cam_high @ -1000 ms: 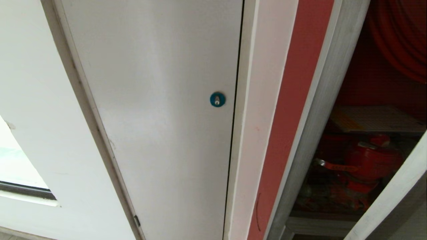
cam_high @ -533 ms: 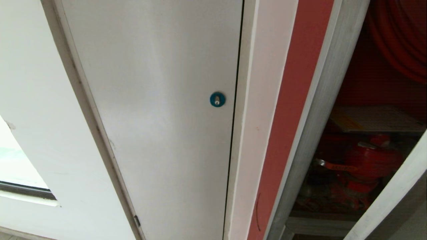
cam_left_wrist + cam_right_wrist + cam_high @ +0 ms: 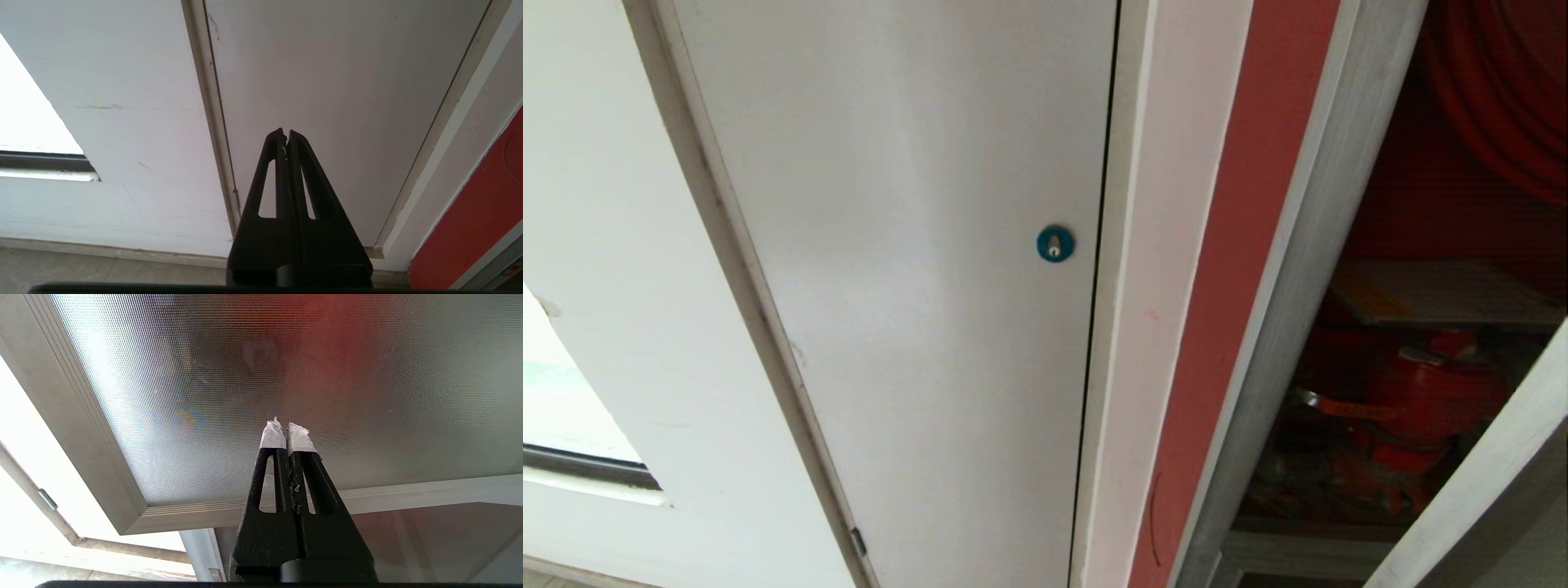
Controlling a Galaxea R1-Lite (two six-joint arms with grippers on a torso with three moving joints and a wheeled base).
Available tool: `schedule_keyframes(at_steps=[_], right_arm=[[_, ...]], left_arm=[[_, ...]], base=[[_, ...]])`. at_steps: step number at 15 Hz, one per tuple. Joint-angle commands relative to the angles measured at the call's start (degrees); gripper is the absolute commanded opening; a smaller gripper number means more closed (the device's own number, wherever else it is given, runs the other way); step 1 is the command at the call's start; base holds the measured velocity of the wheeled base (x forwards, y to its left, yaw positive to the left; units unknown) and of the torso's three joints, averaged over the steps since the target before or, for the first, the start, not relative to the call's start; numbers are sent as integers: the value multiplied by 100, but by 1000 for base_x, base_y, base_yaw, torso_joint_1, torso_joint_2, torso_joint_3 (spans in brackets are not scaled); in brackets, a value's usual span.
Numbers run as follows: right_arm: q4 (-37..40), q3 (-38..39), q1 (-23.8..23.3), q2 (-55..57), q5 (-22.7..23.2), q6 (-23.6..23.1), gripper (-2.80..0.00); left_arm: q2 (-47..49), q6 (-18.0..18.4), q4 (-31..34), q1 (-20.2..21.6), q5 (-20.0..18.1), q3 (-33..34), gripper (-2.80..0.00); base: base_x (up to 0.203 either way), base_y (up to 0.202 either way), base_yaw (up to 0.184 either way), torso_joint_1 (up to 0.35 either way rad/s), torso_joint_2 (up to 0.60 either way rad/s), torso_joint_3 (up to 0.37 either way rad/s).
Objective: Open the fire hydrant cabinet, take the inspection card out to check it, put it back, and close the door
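Head view: cabinet (image 3: 1347, 204) at right edge of frame, interior exposed. Card (image 3: 1437, 292) lies flat inside at mid-right, above red valve (image 3: 1429, 392). Door (image 3: 286, 375) edge at lower right. White panel door (image 3: 915, 286) w/ blue lock (image 3: 1055, 243) fills centre. Left claw (image 3: 286, 132) and right claw (image 3: 286, 424) both together, holding nothing; right claw faces door glass.

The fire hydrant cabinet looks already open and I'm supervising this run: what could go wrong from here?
1. The inspection card lies flat above the red valve, so reaching in might snag the valve.
2. The head view centres on the white panel door with the blue lock, so the cabinet is half out of view.
3. The right gripper points at the door glass; a push could scratch it.
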Motion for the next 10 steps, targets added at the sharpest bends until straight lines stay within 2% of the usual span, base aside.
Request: schedule_keyframes(at_steps=[1,3,5,8,10], right_arm=[[-3,21,3,5,6,-4,-280],[-1,-35,3,5,-1,-11,-280],[134,-496,3,5,-18,-4,-280],[1020,-1675,3,93,37,0,-280],[1636,-2513,3,377,361,5,-280]], left_arm=[[-4,2,4,0,-2,1,-280],[-4,2,4,2,-2,1,-280],[-4,2,4,-2,-2,1,-280],[-4,2,4,2,-2,1,-280],[-4,2,4,2,-2,1,-280]], base=[[0,0,0,0,0,0],[0,0,0,0,0,0],[0,0,0,0,0,0],[0,0,0,0,0,0],[0,0,0,0,0,0]])
